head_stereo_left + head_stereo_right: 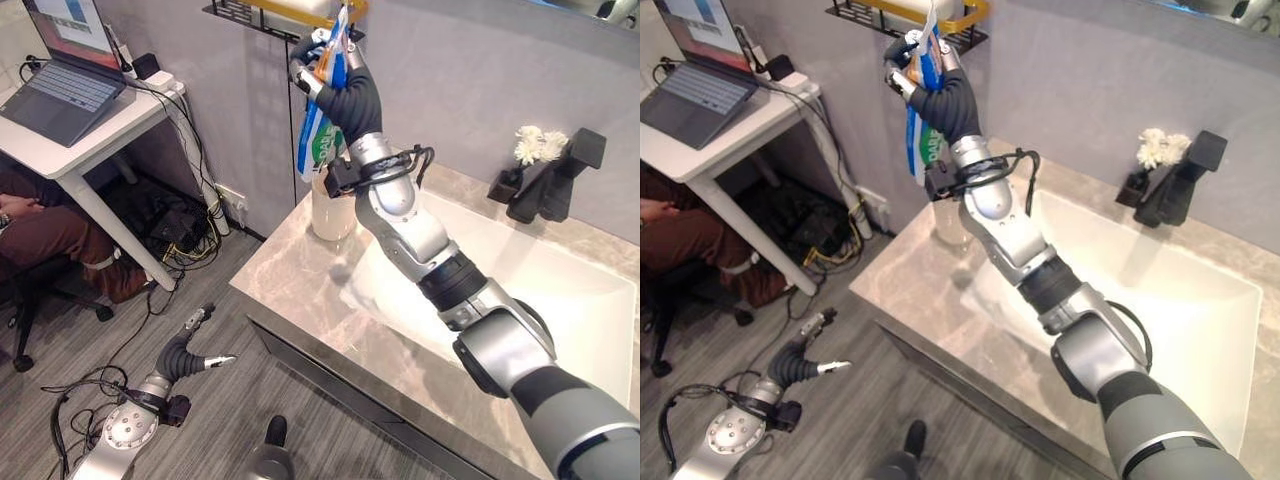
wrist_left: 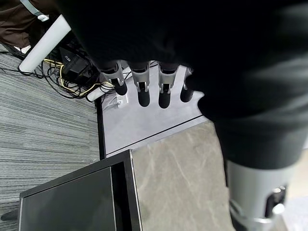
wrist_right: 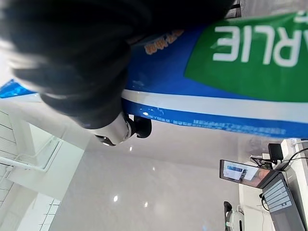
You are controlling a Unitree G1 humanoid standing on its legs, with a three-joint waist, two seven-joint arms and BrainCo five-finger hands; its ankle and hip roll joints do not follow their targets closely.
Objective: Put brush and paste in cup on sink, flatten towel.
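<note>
My right hand (image 1: 348, 92) is raised high by the wall, shut on a blue, white and green toothpaste tube (image 1: 314, 138) that hangs down from its fingers. In the right wrist view the tube (image 3: 216, 86) runs across the curled fingers (image 3: 115, 132). A pale cup (image 1: 333, 212) stands on the left end of the marble counter (image 1: 290, 285), directly below the tube's lower end. A white thing (image 1: 295, 8) lies on a black wall rack just above the hand. My left hand (image 1: 196, 352) hangs low over the floor, its fingers (image 2: 143, 91) straight and holding nothing.
The white sink basin (image 1: 560, 285) lies right of the cup, with a black faucet (image 1: 555, 182) and white flowers (image 1: 535, 146) behind it. A white desk with a laptop (image 1: 62, 90) stands at the left, where a person (image 1: 40, 235) sits.
</note>
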